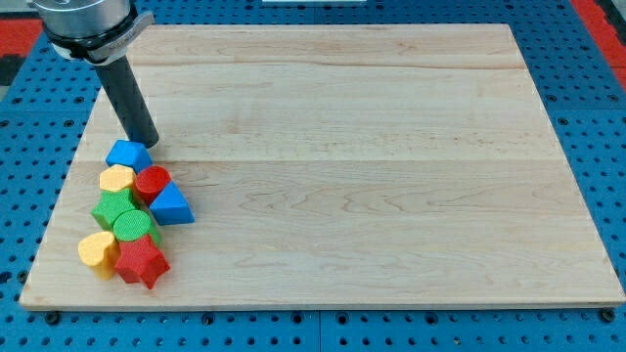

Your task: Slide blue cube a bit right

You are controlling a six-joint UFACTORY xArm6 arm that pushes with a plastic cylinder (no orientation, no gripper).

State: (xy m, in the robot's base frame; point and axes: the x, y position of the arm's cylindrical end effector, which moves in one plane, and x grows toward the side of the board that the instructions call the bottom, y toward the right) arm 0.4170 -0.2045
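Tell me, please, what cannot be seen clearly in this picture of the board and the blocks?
- Arm above my tip: cut off by the camera view's top edge.
- Contact between my tip and the blue cube: too close to tell.
- Green blocks: partly hidden by neighbours; shapes unclear.
- Lower yellow block: partly covered by the red star.

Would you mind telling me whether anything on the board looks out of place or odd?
Nothing is damaged or spilled. The only oddity: all the blocks are bunched touching at the board's lower left, from the blue cube down to the red star. My tip sits at the cube's upper right.
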